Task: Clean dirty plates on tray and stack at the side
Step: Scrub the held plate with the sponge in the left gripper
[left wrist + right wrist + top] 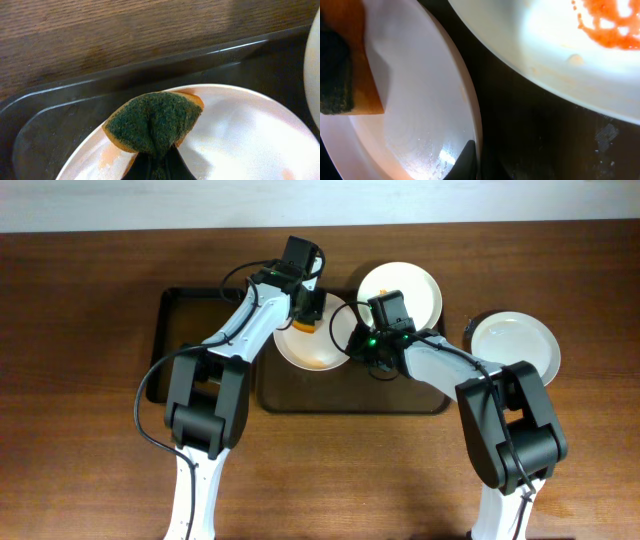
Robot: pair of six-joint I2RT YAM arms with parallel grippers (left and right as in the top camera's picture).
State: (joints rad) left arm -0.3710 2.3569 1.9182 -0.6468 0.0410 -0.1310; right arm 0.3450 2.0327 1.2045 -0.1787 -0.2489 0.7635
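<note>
A white plate (318, 350) with faint orange smears lies on the dark brown tray (400, 395). My left gripper (308, 315) is shut on a green-and-orange sponge (155, 122) pressed on that plate (240, 135) near its far rim. My right gripper (355, 343) is shut on the plate's right rim (420, 100), one finger (475, 162) inside the rim. A second plate (400, 292) with an orange-red sauce smear (607, 25) sits at the tray's back right. A third, plain white plate (515, 345) lies on the table to the right.
A narrower black tray (185, 320) adjoins the brown tray on the left. The tray's raised rim (65, 125) runs just behind the sponge. The table is brown wood (90, 330).
</note>
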